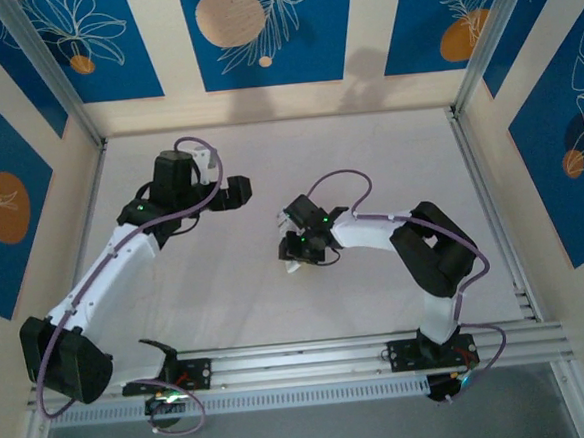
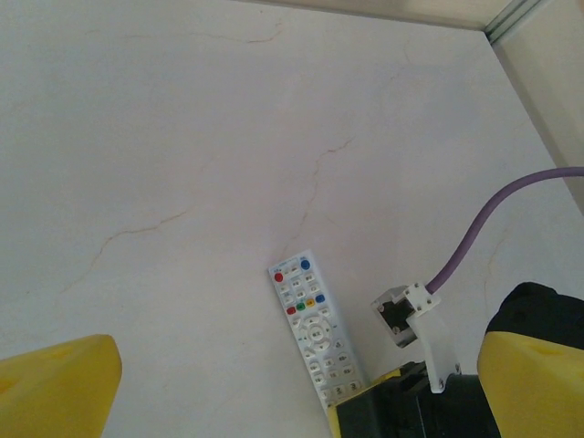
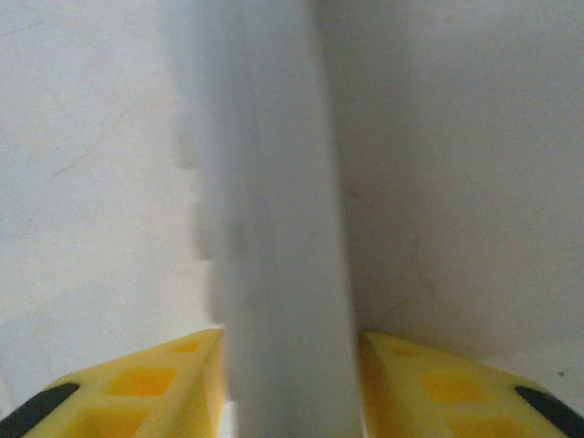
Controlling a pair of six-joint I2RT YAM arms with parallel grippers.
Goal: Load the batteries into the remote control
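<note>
Looks early in the job. Can see the remote control (image 2: 315,328) tipped up on its long edge, button face toward the left tool, so cannot judge the state of the back cover or of the battery bay. Finds the right tool (image 3: 290,365) straddling the remote control's lower end, the end away from the red and blue buttons, with one yellow finger (image 3: 173,383) just beside the button face and the other just beside the back; cannot tell whether pinching it or merely bracketing it. Finds the left tool (image 1: 238,193) spread wide, holding nothing, hovering over bare table to the left of the remote control and clear of it. Judging by that: nothing certainly loaded. Probably left to do: turn the remote control over, open the bay, fetch the batteries, seat them, close up.
</note>
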